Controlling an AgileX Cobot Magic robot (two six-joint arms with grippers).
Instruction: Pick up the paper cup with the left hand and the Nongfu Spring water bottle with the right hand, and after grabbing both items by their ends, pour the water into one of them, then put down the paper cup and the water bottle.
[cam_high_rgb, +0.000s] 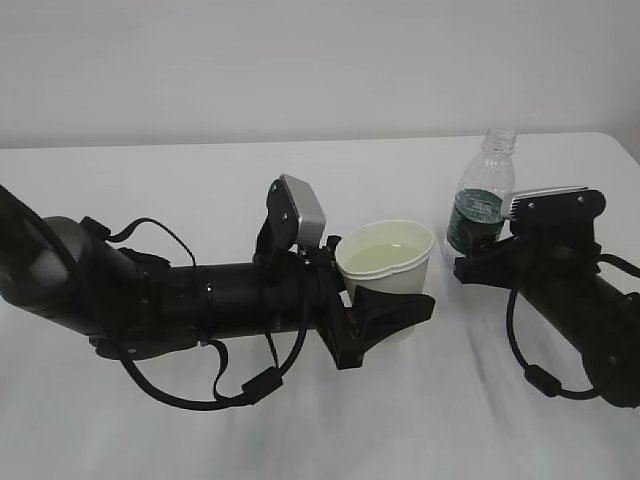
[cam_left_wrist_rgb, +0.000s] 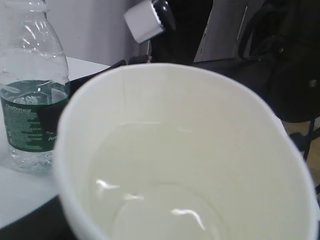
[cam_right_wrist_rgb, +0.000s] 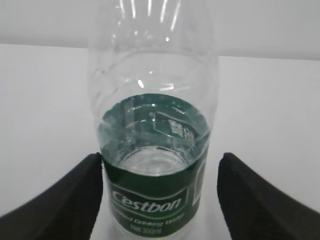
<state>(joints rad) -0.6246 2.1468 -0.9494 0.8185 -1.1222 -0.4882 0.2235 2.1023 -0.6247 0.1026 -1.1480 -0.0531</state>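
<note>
1. I am holding my left hand above the white table, its fingers closed around the paper cup, keeping it upright so nothing spills.
2. I am standing the Cestbon water bottle on the table at the right; my right hand has its fingers spread, a gap showing on the right side, the left finger just beside the label, seemingly letting go.
3. The bottle is clear and ribbed, capless, with a dark green label.
4. The cup is cream-white, holding the water, shallow and clear.
</note>
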